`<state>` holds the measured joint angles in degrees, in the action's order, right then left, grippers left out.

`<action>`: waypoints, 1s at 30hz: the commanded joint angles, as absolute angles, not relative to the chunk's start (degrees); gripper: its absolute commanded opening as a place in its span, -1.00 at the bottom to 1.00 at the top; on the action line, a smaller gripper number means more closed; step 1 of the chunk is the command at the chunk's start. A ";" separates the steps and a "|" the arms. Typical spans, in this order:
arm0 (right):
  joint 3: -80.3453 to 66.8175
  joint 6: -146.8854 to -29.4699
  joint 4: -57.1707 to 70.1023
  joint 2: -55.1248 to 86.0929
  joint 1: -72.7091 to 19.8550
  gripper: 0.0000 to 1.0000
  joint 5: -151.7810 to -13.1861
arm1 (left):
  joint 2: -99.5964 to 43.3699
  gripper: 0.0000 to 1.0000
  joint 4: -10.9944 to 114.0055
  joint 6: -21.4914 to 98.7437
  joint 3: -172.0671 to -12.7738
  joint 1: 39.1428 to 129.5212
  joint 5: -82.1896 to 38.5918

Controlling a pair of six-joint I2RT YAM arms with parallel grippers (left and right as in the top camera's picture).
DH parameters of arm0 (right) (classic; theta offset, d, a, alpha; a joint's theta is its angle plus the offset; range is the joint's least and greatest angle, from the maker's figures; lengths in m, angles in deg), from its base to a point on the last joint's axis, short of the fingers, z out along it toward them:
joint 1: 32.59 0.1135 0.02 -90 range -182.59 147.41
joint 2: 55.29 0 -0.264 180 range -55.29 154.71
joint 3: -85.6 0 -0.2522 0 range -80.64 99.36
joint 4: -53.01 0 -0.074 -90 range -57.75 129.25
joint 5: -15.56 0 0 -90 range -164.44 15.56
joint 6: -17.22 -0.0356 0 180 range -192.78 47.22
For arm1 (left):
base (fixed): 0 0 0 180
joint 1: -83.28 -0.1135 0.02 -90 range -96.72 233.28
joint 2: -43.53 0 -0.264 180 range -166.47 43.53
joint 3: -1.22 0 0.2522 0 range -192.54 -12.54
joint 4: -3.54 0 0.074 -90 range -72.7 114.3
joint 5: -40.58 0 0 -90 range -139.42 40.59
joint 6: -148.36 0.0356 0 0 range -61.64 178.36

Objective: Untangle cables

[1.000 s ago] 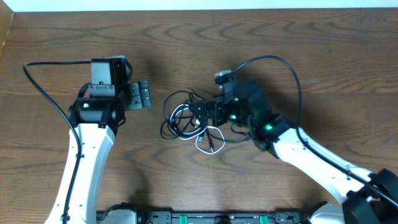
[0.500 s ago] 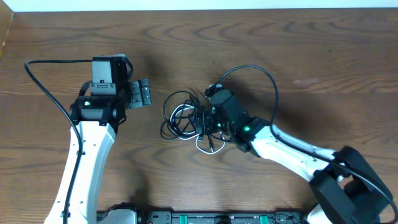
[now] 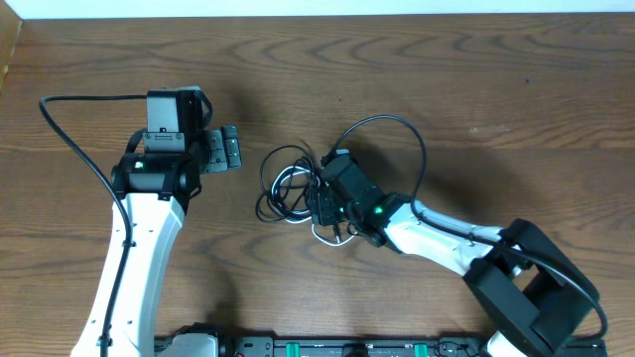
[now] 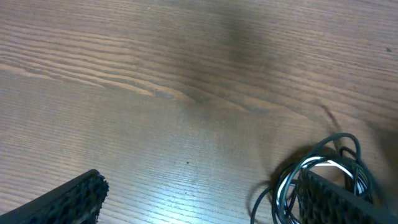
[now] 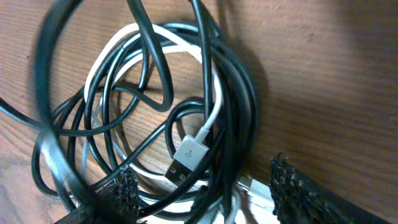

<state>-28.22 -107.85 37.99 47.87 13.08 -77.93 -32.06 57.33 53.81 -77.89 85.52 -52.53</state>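
Open table (image 3: 417, 69) left of cables (image 3: 286, 190), tangle (dense) beneath right gripper (image 3: 321, 204)

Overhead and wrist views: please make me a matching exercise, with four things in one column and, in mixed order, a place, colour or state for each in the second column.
Things:
1. left gripper
2. right gripper
3. white cable
4. table

Descriptions:
A. brown wood
B. open, at the cable pile
C. open, over bare wood, left of the pile
D. looped among black cables

Pairs: 1-C, 2-B, 3-D, 4-A
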 commanded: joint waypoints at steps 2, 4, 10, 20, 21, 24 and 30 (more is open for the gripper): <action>-27.36 -109.42 38.58 50.16 14.02 0.17 -76.22 | -32.45 0.92 57.26 53.13 -78.41 85.22 -52.49; -27.36 -109.84 38.52 50.38 14.02 -0.03 -76.16 | -32.45 0.92 57.26 53.13 -78.41 85.22 -52.49; -27.36 -111.59 38.41 52.54 14.02 -0.29 -76.02 | -32.45 0.92 57.26 53.13 -78.41 85.22 -52.49; -27.34 -113.05 39.02 54.09 14.02 -0.77 -76.07 | -32.45 0.93 57.31 53.13 -78.41 85.22 -52.46; -27.34 -113.12 39.02 54.12 14.02 -0.88 -76.07 | -32.45 0.92 57.29 53.13 -78.41 85.22 -52.46; -27.10 -113.44 38.98 54.12 13.91 -0.98 -76.20 | -32.45 0.93 57.29 53.13 -78.41 85.22 -52.44; -25.33 -108.33 38.23 50.84 11.24 -0.98 -82.10 | -32.45 0.92 57.26 53.17 -78.41 85.22 -51.42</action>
